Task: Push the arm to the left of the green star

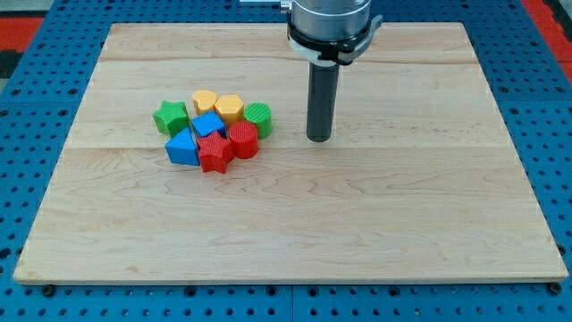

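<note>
The camera view shows a pale wooden counter (357,233) lying on a blue pegboard (36,89). The green star (170,117) sits in the counter's left half, at the left end of a tight cluster of blocks, and serves as the landmark here.

Just right of the star and slightly toward the view's top is a yellow heart (205,101), and right of that a yellow block (229,108), shape hard to read. Further right, at the cluster's far end from the star, stands a green cylinder (257,118).

Directly right of the star, touching or nearly touching it, is a blue cube (209,125). Below and right of the star lies a blue block (181,148), roughly triangular. Right of that sits a red star (214,152), and beyond it a red block (243,139), its shape unclear.

The arm comes down from the view's top as a dark rod (321,98). My tip (319,139) rests on the counter well to the right of the green star, past the whole cluster, clear of the green cylinder and touching no block.

The tool is a plain rod, so it neither spreads nor pinches anything.
</note>
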You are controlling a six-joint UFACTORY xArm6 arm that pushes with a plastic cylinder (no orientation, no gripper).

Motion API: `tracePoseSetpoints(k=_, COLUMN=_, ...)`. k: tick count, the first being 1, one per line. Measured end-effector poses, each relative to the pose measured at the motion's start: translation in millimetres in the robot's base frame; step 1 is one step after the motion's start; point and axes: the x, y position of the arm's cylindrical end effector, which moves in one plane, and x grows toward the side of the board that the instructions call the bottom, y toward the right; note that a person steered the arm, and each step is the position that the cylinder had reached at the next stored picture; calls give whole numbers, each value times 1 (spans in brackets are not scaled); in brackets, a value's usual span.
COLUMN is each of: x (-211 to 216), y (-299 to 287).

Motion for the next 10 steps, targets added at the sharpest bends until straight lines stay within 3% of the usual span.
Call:
tracePoseSetpoints(k=2, x=-65, y=-1)
tracePoseSetpoints(k=3, x=-86, y=-53)
tracePoseSetpoints(k=4, x=-91, y=-151)
tracePoseSetpoints(k=5, x=-86, y=-242)
tracePoseSetpoints(k=6, x=-65, y=-285)
tracePoseSetpoints(k=8, x=-4, y=-256)
tracePoseSetpoints(k=10, x=-1, y=-238)
